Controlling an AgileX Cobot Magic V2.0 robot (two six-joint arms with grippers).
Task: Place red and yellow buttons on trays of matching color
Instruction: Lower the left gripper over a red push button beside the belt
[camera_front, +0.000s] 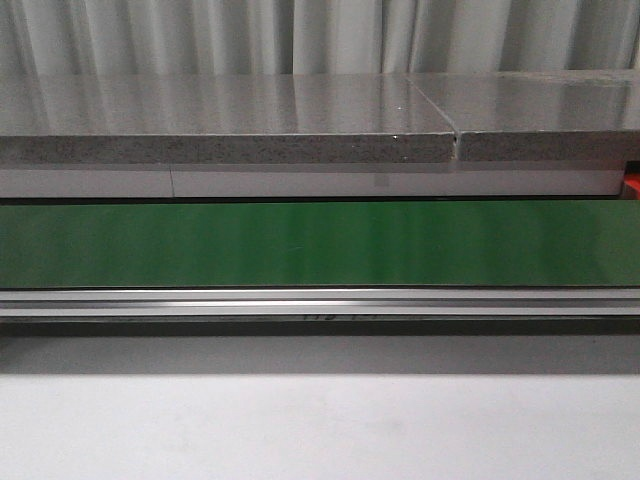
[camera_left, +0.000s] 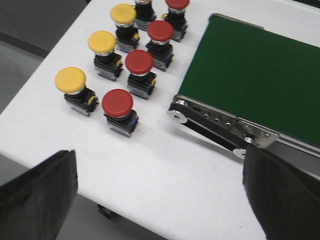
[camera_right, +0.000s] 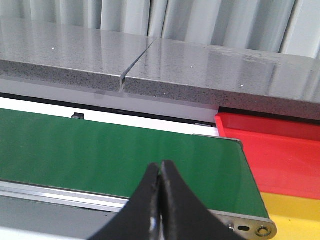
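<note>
Left end effector (camera_left: 160, 195): wide open, empty.
Nearest red mushroom-head push button (camera_left: 118, 103): eleven o'clock, upright, left arm nearer.
Right end effector (camera_right: 161, 200): closed, empty.

Green belt (camera_front: 320, 243) runs edge to edge, a metal rail (camera_front: 320, 302) just below it, grey speckled slabs (camera_front: 230, 130) behind, curtain (camera_front: 320, 35) at the back.
</note>
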